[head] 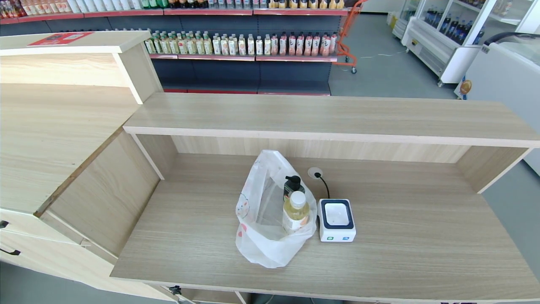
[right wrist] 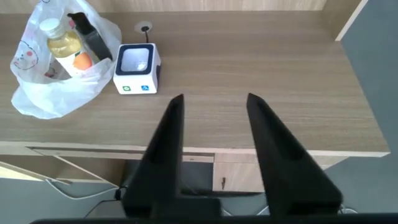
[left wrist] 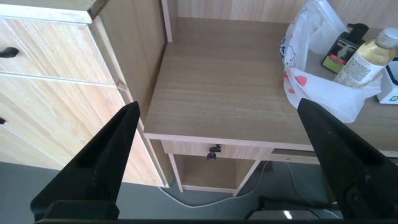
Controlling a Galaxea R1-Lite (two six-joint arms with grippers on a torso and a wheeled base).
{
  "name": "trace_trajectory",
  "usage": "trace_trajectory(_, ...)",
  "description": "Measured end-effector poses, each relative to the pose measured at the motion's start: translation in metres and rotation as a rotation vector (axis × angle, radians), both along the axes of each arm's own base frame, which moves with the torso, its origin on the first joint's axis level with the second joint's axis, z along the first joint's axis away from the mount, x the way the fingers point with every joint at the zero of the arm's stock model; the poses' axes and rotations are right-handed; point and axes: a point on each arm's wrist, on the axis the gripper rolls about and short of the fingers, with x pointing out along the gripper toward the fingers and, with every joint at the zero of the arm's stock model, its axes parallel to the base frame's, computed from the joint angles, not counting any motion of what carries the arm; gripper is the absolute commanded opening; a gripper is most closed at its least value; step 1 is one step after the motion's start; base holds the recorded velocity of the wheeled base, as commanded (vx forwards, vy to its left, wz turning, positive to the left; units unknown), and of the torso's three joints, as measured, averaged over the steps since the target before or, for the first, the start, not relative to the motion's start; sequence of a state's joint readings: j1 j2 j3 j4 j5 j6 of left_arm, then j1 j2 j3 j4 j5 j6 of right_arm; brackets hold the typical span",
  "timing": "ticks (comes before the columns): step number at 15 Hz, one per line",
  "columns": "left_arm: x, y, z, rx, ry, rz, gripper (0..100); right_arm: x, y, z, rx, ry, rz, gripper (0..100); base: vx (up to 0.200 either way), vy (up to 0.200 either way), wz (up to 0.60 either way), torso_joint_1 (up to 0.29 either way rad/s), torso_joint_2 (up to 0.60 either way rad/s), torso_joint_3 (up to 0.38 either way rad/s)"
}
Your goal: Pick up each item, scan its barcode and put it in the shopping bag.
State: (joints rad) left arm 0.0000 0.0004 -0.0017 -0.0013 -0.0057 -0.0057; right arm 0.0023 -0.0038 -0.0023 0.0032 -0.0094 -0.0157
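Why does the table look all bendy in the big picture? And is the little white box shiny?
Head view: the counter's edges bow and splay outward, likely wide-lens distortion; the scanner's window glares pale; the shopping bag casts only a soft, faint shadow. Right wrist view: the counter's edges run straighter, and the window is again washed pale.

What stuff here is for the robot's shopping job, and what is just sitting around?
For the job:
shopping bag
yellow drink bottle, inside the bag
dark pump bottle, inside the bag
scanner, beside the bag

Just sitting around:
shelf of drinks behind the counter
fridges across the aisle
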Motion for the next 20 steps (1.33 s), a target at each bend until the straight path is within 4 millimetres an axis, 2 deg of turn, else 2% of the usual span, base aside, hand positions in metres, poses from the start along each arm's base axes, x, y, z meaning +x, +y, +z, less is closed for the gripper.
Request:
trace_trajectory(5,0.0,0.0,0.0,-0.001,0.0,0.0,100,0.0,0.0,-0.0002,0.027,-0.001,0.0,0,0.0,0.0,0.0,0.0,0.0,0.0)
trace_trajectory(16,0.0,0.0,-0.0001,0.003,0.001,-0.002,100,0.0,0.0,-0.0002,0.029,0.001,0.001,0,0.0,-0.2,0.0,0.005,0.0,0.003)
trace_trajectory(20,0.0,0.0,0.0,0.003,0.0,-0.002,100,0.0,0.0,-0.0003,0.028,0.002,0.0,0,0.05,0.0,0.0,0.001,0.0,0.001)
